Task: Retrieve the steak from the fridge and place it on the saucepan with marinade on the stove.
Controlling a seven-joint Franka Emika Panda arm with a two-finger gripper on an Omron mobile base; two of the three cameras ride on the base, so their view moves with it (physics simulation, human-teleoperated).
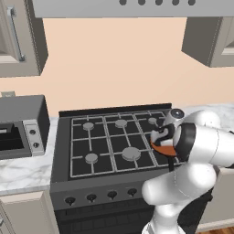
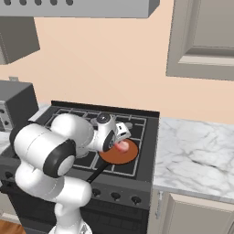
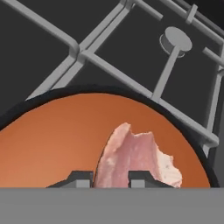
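The steak (image 3: 135,157), a pink slab, stands on edge between my two fingertips (image 3: 83,178) just above the orange-brown inside of the saucepan with marinade (image 3: 57,144). The saucepan (image 2: 119,157) sits on the front right burner of the dark stove (image 2: 144,132), its dark handle pointing toward the stove front. My gripper (image 2: 120,136) hangs right over the pan, jaws close against the steak (image 2: 122,146). From the left, the pan (image 1: 163,150) peeks out behind my arm, with the gripper (image 1: 162,135) above it on the stove (image 1: 109,137). The fridge is out of view.
A grey toaster oven (image 1: 20,130) stands on the marble counter left of the stove. More marble counter (image 2: 196,151) stretches to the right. Wall cabinets (image 2: 201,36) and a range hood (image 1: 132,7) hang overhead. Knobs (image 1: 91,197) line the stove front.
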